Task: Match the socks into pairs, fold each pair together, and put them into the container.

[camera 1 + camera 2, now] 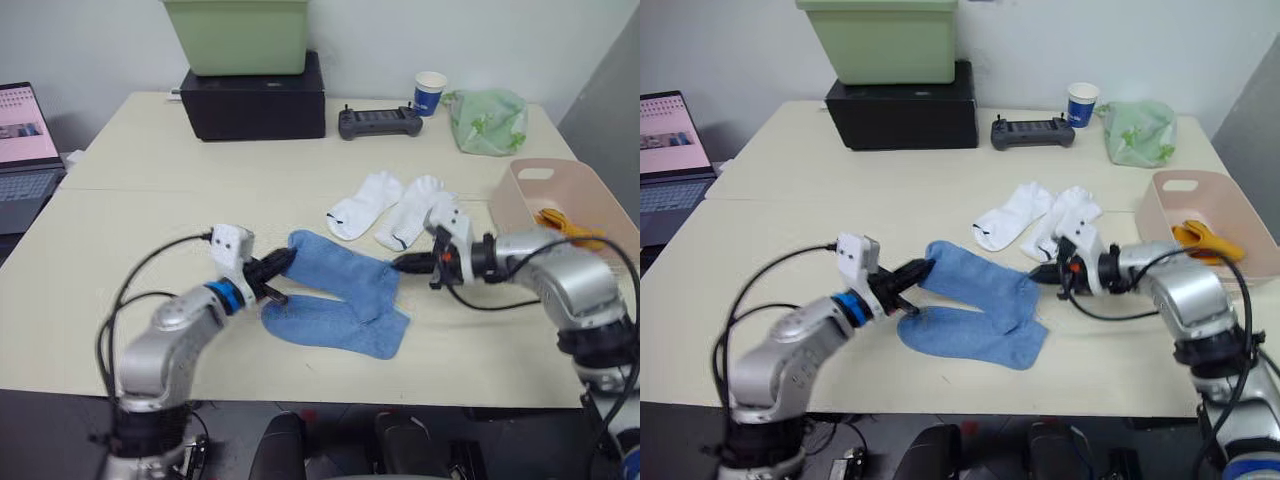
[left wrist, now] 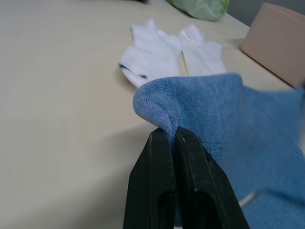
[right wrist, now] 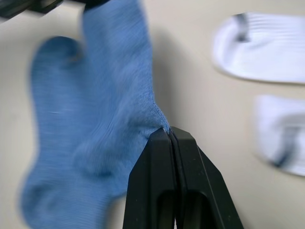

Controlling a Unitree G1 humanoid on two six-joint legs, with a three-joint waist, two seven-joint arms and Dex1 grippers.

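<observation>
Two light blue socks lie overlapped at the table's middle front, the upper one (image 1: 340, 268) stretched between both grippers and the lower one (image 1: 335, 325) beneath it. My left gripper (image 1: 284, 262) is shut on the upper blue sock's left end (image 2: 159, 107). My right gripper (image 1: 400, 265) is shut on its right edge (image 3: 157, 114). Two white socks (image 1: 392, 208) with dark marks lie side by side just behind. The pale pink container (image 1: 520, 200) stands at the right edge with mustard-orange socks (image 1: 565, 222) inside.
At the back stand a black box (image 1: 255, 100) with a light green bin (image 1: 238, 35) on it, a dark controller (image 1: 380, 122), a blue paper cup (image 1: 430, 92) and a pale green bag (image 1: 488, 120). A laptop (image 1: 25, 150) sits at the far left.
</observation>
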